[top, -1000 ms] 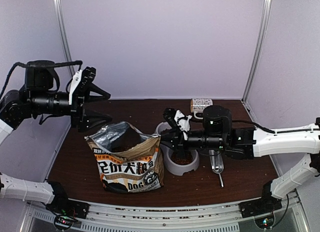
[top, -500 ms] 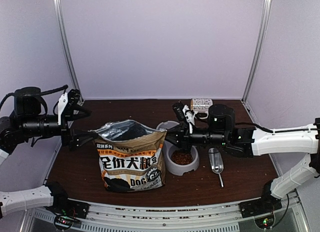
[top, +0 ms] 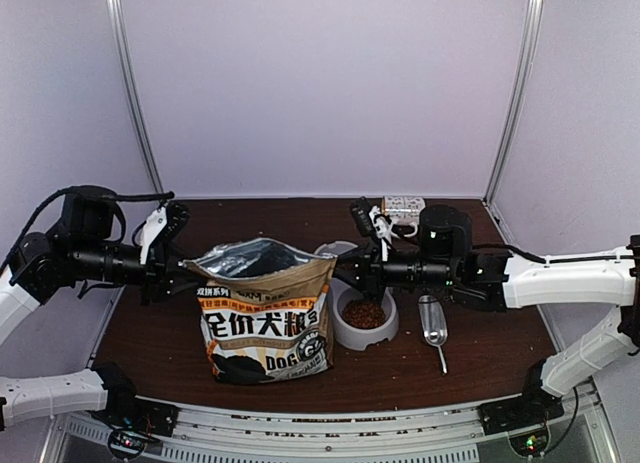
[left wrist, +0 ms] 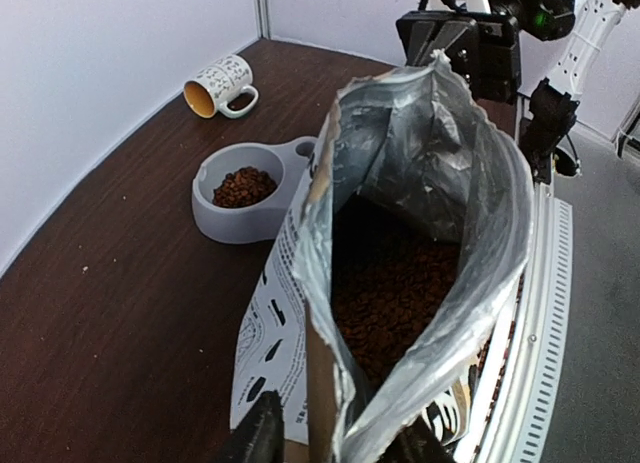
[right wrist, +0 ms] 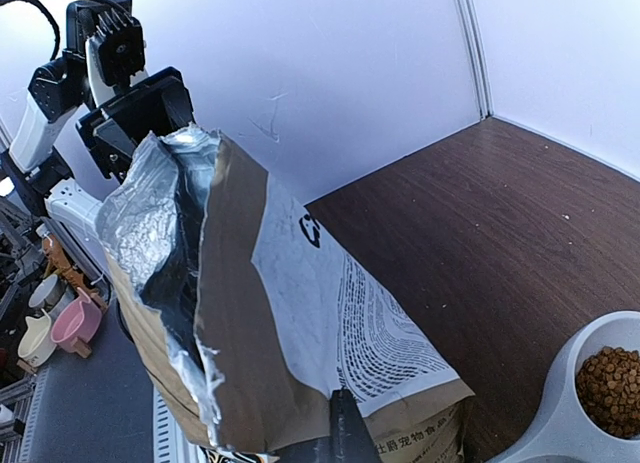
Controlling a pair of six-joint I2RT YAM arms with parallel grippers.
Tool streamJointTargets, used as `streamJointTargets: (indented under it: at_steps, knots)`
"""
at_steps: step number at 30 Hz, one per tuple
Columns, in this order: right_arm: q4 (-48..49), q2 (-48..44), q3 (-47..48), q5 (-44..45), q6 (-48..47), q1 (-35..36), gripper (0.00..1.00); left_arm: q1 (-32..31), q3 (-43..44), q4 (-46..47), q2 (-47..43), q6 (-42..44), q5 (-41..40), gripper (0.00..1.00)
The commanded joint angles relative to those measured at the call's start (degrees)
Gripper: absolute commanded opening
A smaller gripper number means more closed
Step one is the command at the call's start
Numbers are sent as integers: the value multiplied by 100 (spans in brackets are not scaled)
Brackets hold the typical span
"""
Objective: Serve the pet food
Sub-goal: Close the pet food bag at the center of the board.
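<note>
Left end effector (left wrist: pixel 335 445), mostly cropped, straddles bag (left wrist: pixel 280 323) rim.

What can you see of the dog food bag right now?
The bag is tan, white and black printed paper with silver foil lining, standing upright on the brown table, left of the grey bowl. Its top gapes open, showing reddish-brown kibble inside. The left pincer straddles its left rim; the right pincer pinches its right rim.

Dark wooden table (top: pixel 490 363), pale lilac walls (top: pixel 320 83)
</note>
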Motion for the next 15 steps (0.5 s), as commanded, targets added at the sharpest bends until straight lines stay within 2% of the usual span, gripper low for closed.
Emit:
streamJointTargets:
  at_steps: [1, 3, 5, 11, 15]
  knots:
    - [668, -77, 78, 125, 157, -178, 0, 42, -80, 426, 87, 17, 316, 29]
    - [655, -94, 73, 122, 172, -194, 0, 42, -64, 437, 201, 50, 436, 13]
    - [567, -155, 57, 166, 166, -202, 0, 42, -59, 493, 222, 70, 468, 1]
    - [-120, -717, -79, 597, -71, -209, 0, 163, -63, 822, -168, 44, -142, 0]
    - [-524, -1260, -291, 1136, -126, -255, 0, 476, -12, 950, -311, 68, -58, 0]
